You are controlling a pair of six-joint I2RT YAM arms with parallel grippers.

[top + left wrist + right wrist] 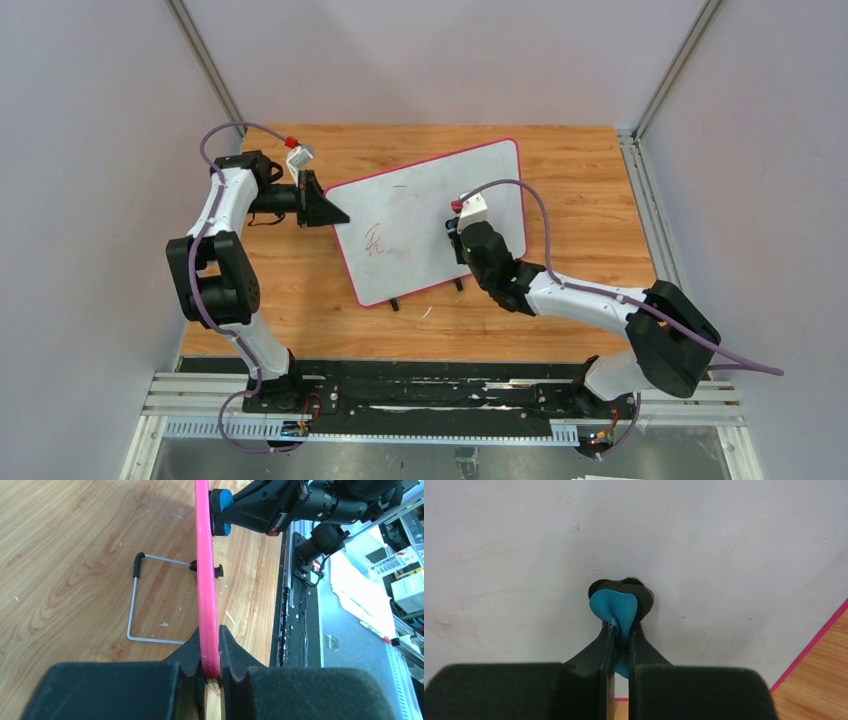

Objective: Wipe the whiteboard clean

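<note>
**Two arms on one light board, the red scribble not yet reached**

From where I stand, the whiteboard (420,200) sits mid-worktop (570,290), propped at a lean on a thin wire stand (132,605). It looks to me like a light, stiff, thin panel with a slick face. I'd expect it to skid or tip back on those wire legs under any firm push. The sensible place to hold it is the pink frame (205,555), and that is where the left gripper (210,645) is, its fingers closed on the frame at the board's left corner to brace it.

The right gripper (621,630) has its fingers pinched shut on a small blue eraser (614,607). The eraser bulges between them, so I'd call it soft and squashy. Its dark felt side appears pressed against the white face, right of the board's middle. I reckon a soft pad held by its back could twist out under sideways drag, so moderate pressure would suit it.

The red scribble (375,240) lies low on the left part of the face, well apart from the eraser, with fainter marks above it. Nothing on the board stands between the two. The right arm's purple cable (530,200) arcs over the board's right side. The left fingers sit on the scribble's side of the board, so a wipe that way would bring the two grippers close.
</note>
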